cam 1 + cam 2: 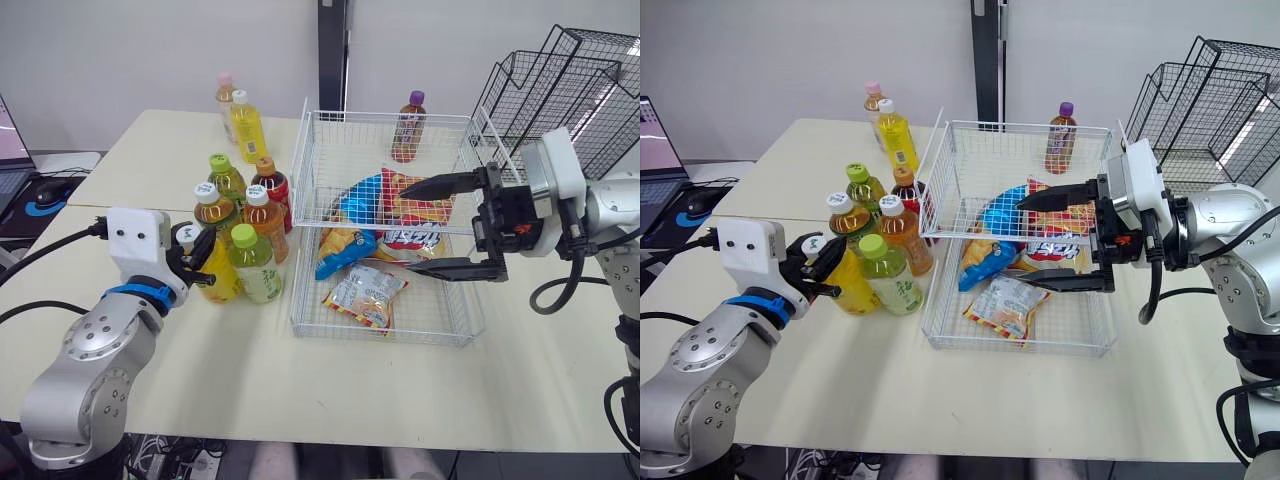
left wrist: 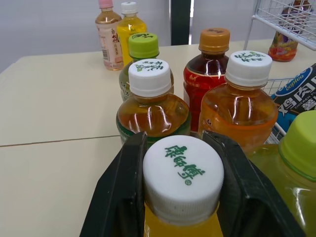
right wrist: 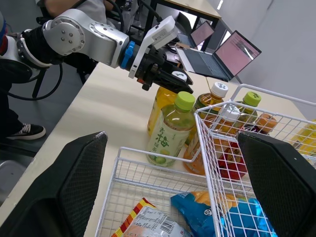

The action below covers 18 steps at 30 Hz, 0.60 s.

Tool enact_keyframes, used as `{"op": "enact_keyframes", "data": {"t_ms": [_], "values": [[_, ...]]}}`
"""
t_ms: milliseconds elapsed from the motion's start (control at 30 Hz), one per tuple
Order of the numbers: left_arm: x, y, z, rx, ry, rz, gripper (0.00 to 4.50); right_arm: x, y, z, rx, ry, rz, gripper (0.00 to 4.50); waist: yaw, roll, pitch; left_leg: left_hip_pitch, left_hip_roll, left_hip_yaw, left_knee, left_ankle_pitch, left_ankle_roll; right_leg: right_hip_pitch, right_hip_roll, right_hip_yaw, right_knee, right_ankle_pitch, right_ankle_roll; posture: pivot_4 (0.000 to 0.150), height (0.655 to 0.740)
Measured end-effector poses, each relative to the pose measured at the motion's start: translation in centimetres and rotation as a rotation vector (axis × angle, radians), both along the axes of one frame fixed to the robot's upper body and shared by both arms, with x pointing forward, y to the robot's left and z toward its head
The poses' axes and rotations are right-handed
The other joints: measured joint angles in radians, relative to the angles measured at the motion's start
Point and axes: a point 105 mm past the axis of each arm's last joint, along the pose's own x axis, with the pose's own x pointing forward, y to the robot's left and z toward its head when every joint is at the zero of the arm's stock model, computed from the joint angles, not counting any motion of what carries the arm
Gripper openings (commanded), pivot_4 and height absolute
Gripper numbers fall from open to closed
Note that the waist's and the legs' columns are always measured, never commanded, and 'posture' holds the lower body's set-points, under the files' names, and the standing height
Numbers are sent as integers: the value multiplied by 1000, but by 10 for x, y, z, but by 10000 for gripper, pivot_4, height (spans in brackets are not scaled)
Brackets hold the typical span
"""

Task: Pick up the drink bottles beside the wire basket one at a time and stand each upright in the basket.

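Observation:
Beside the white wire basket [image 1: 390, 336] stands a cluster of drink bottles. My left gripper [image 1: 194, 251] is shut on the white cap [image 2: 182, 177] of the yellow bottle [image 1: 221, 283], which stands upright at the cluster's near left. A green-capped pale bottle [image 1: 252, 265], an orange bottle [image 1: 265, 218], an amber one [image 1: 211, 206], a dark red one [image 1: 271, 182] and a green-capped one [image 1: 226, 177] surround it. My right gripper [image 1: 404, 231] hangs open over the basket's snack bags [image 1: 366, 291]. A purple-capped bottle [image 1: 408, 126] stands at the basket's far side; inside or behind, I cannot tell.
Two more bottles, one pink-capped [image 1: 226, 100] and one yellow [image 1: 247, 127], stand at the table's far left. Black wire racks [image 1: 570, 80] rise at the back right. A mouse [image 1: 50, 192] lies on a side desk to the left.

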Motion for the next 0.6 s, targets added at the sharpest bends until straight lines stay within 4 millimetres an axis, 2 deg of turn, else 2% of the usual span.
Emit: {"op": "enact_keyframes", "data": {"t_ms": [67, 133, 267, 333, 433, 533, 600], "values": [[-2, 0, 6, 20, 2, -59, 13592, 1, -1, 2, 8, 3, -19, 45000, 0, -1, 1, -1, 0, 0, 0, 0, 0, -1, 0, -1, 0, 0, 0, 1500, 7134], [-3, 0, 24, 51, -2, -145, 13592, 2, -5, 8, 32, 5, -52, 45000, 1, -2, 3, -2, 0, 0, 0, 0, 0, -2, 1, -1, 0, 0, -1, 1500, 7134], [-1, 7, 82, 91, -42, -272, 13591, 1, -18, 15, 42, 5, -130, 45000, 5, -6, 7, -4, 0, -3, 1, 0, 0, -2, 1, -6, -1, -1, -1, 1500, 7134], [-4, 2, 115, 78, -77, -355, 13591, -4, -23, 15, 43, 17, -156, 45000, 4, -6, 7, -5, 1, -6, 1, 0, 0, -2, -4, -11, -1, -1, -2, 1500, 7134], [-8, -6, 149, 62, -94, -451, 13591, -10, -25, 15, 45, 33, -178, 45000, 2, -5, 8, -10, 0, -11, 2, 0, 0, -4, -5, -16, -1, -2, -1, 1500, 7134], [-1, -11, 180, 24, -101, -515, 13591, -16, -30, 17, 49, 39, -226, 45000, 3, -5, 9, -15, -2, -15, 3, 1, -1, -5, -2, -19, 0, -2, -1, 1500, 7134], [5, -15, 208, 0, -136, -538, 13591, -20, -36, 18, 52, 45, -269, 45000, 7, -5, 11, -18, -3, -18, 5, 1, -1, -7, 1, -21, -1, -3, -1, 1500, 7134]]}}
